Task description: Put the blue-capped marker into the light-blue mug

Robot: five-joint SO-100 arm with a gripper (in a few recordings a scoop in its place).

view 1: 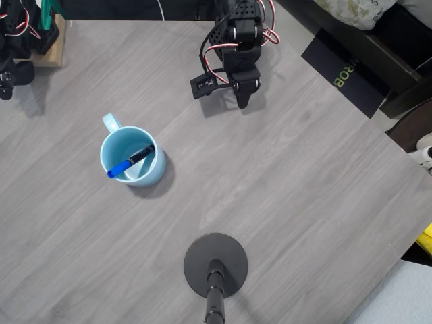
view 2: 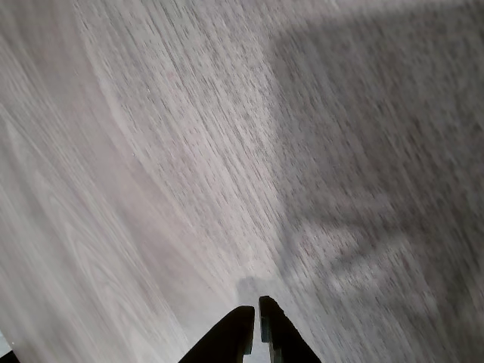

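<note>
Gripper, wrist view: the two dark fingertips meet with only a hairline gap, clenched on nothing, above bare grey wood-grain table crossed by shadow. Overhead view: the black arm with red and white wiring is folded near the table's far edge, gripper pointing down, well apart from the light-blue mug. The blue-capped marker leans inside the mug, cap at the lower-left rim. A black round stand base sits near the front edge.
</note>
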